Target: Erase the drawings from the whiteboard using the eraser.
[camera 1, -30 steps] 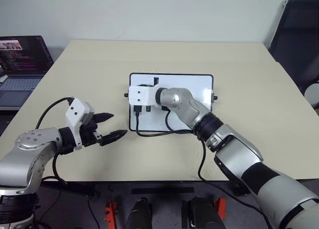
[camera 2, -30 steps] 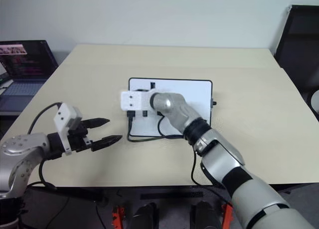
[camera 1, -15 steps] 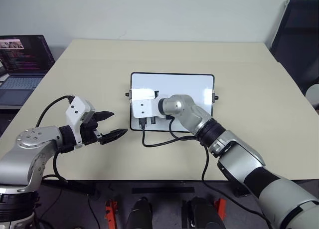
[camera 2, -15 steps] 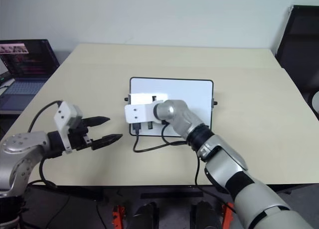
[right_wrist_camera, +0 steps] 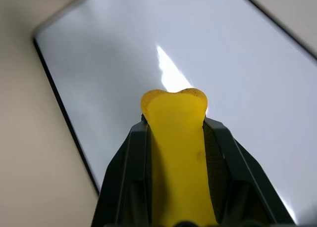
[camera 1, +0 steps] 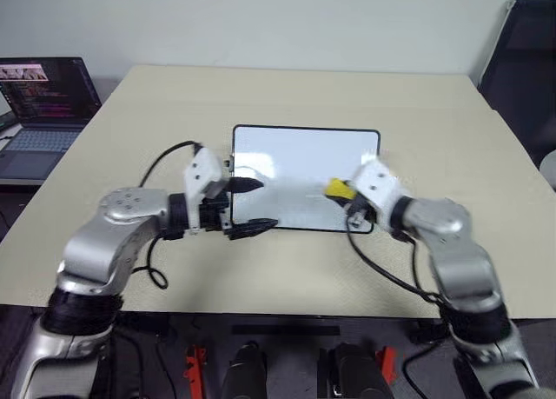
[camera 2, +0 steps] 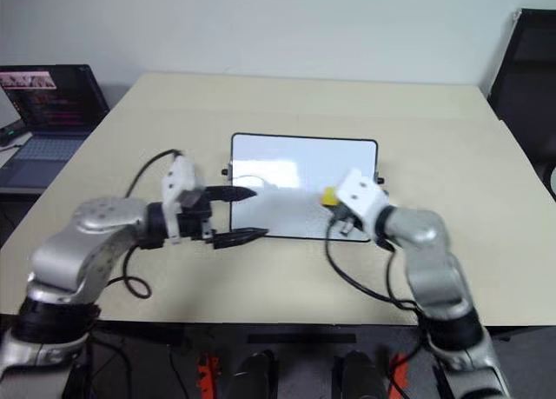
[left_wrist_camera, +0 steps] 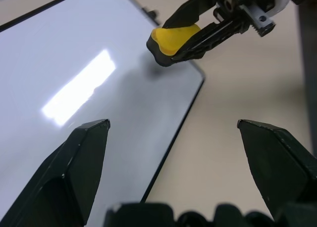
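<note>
A: What did the right gripper [camera 1: 345, 193] have hold of?

B: The eraser [camera 1: 339, 189]. Its two black fingers were clamped tight on the yellow block, one on either side, and the yellow end stuck out past the fingertips. In the left wrist view you could see the black part of the eraser [left_wrist_camera: 174, 40] along its underside, pinched between those same fingers.

A: And where was that relative to the whiteboard [camera 1: 295, 156]?

B: The gripper sat over the board's right-hand portion, near the right edge, pointing in toward the middle of the board. Whether the eraser actually touched the surface I could not tell; a soft shadow lay on the white just beside it.

A: The left gripper [camera 1: 246, 205]?

B: Its fingers stood wide apart and held nothing. It pointed across toward the right gripper, at the board's left side. One fingertip [camera 1: 253, 184] lay over the white surface; the other was down by the board's near edge, over the table [camera 1: 130, 129].

A: Any drawings left?

B: None that I could make out. The white surface ahead of both grippers showed just a bright glare streak [left_wrist_camera: 79, 94].

A: Anything else around?

B: A laptop [camera 1: 39, 99] with a lit screen, well off to the left of the left arm, beyond the table's edge.
</note>
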Available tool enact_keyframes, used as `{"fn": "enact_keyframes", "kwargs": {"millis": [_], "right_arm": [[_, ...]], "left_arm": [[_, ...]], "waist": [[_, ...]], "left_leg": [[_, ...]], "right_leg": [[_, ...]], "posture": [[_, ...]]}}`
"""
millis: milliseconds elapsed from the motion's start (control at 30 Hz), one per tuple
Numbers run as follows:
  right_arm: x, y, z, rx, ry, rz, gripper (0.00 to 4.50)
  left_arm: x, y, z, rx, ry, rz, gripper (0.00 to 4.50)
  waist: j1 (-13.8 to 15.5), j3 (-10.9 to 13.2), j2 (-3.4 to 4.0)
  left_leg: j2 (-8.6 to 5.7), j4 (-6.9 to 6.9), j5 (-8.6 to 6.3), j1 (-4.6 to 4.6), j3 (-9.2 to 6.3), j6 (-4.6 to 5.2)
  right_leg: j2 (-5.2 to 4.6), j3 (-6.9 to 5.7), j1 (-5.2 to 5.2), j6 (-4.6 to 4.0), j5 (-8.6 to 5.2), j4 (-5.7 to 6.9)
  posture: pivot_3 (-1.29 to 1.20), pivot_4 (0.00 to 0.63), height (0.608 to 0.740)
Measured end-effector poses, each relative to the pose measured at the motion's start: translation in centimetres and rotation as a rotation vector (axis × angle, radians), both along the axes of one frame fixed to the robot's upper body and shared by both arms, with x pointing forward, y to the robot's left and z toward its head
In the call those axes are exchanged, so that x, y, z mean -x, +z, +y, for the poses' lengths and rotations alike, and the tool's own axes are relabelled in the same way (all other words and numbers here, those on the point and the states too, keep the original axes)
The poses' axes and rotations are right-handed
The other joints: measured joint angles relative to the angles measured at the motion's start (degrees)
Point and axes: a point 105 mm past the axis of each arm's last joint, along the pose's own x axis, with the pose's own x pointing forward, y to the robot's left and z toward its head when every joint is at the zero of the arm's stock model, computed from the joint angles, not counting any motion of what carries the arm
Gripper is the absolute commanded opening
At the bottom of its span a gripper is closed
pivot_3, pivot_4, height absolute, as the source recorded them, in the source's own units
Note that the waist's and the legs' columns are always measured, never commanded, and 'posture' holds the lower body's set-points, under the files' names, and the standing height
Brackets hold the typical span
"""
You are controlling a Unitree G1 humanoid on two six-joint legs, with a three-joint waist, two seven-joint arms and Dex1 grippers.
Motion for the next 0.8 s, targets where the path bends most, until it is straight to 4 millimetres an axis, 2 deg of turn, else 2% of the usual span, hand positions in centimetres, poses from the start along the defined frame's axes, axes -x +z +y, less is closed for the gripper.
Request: {"fn": "enact_keyframes", "kwargs": {"millis": [133, 200, 267, 433, 600, 800], "right_arm": [[1.3, -1.5, -3.9, 0.011, -0.204, 0.053, 1.05], [1.3, -1.9, -6.3, 0.011, -0.339, 0.053, 1.05], [0.9, -2.0, -7.8, -0.053, -0.451, 0.054, 1.05], [-0.6, -3.4, -8.6, -0.202, -0.577, 0.110, 1.05], [-2.6, -4.7, -10.9, -0.271, -0.727, 0.120, 1.05], [-3.4, -6.1, -12.3, -0.310, -0.796, 0.151, 1.05]], "left_arm": [[-0.1, -0.2, -2.8, 0.007, -0.127, 0.005, 4.50], [-0.5, -0.6, -3.7, 0.003, -0.170, 0.019, 4.50], [-0.9, -1.2, -4.8, -0.001, -0.214, 0.034, 4.50], [-1.6, -1.1, -6.8, -0.004, -0.297, 0.005, 4.50], [-1.7, -1.2, -9.1, -0.018, -0.390, -0.036, 4.50], [-1.9, -1.4, -9.9, -0.022, -0.418, -0.045, 4.50]], "waist": [[-0.7, 0.0, 0.00], [-0.7, 0.0, 0.00], [-0.7, 0.0, 0.00], [-0.7, 0.0, 0.01], [-0.4, 0.0, 0.02], [-0.6, 0.0, 0.04]], "left_leg": [[0.00, 0.06, 0.00, 0.03, 0.10, 0.01], [0.00, 0.07, 0.02, 0.04, 0.09, 0.03], [-0.01, 0.07, 0.04, 0.03, 0.08, 0.06], [-0.02, 0.06, 0.04, 0.02, 0.08, 0.07], [-0.05, 0.05, 0.05, -0.02, 0.08, 0.07], [-0.05, 0.01, 0.05, -0.01, 0.08, 0.08]], "right_leg": [[-0.01, 0.10, 0.01, 0.00, 0.05, 0.00], [0.00, 0.09, 0.01, 0.01, 0.05, 0.01], [0.00, 0.08, 0.01, 0.01, 0.07, 0.01], [0.00, 0.09, 0.02, 0.05, 0.09, 0.00], [-0.01, 0.08, 0.03, 0.05, 0.09, -0.03], [-0.01, 0.09, 0.01, 0.05, 0.08, -0.02]], "posture": [[0.00, 0.150, 0.740], [0.00, 0.150, 0.740], [0.00, 0.150, 0.740], [0.00, 0.150, 0.740], [0.00, 0.150, 0.740], [0.00, 0.150, 0.740]]}}
